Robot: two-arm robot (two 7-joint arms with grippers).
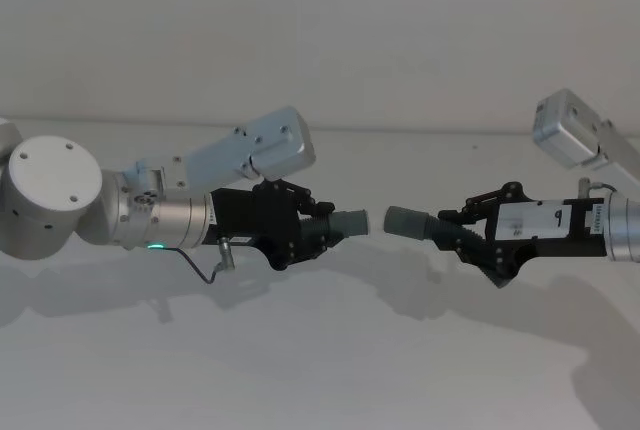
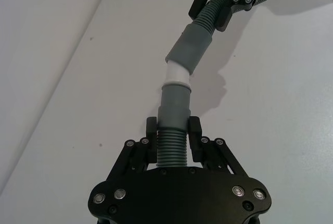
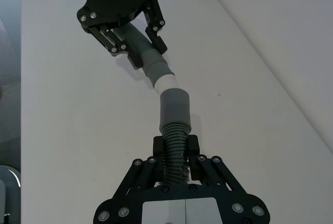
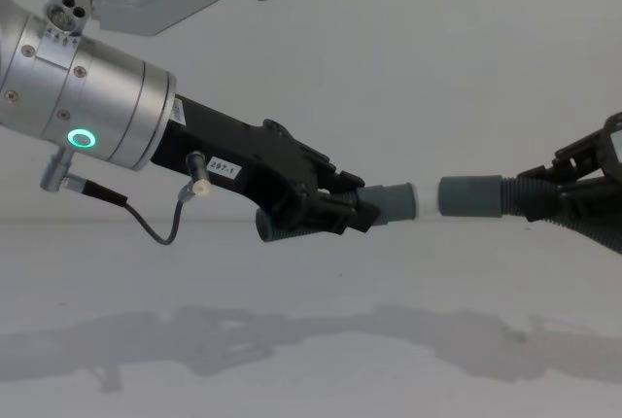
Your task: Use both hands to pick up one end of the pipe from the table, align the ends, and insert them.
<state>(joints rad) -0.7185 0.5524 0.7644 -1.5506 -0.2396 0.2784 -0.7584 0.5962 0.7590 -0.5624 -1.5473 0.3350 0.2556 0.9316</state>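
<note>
Pinching its pipe piece above the table (image 1: 320, 370), each gripper's fingers face inward; left (image 1: 322, 228), right (image 1: 452, 233); cuffs narrowly apart.

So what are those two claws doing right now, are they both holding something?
Left gripper: fingers shut on the pipe piece with the white tip, held above the table.
Right gripper: fingers shut on the other pipe piece; ends not yet joined.
</note>
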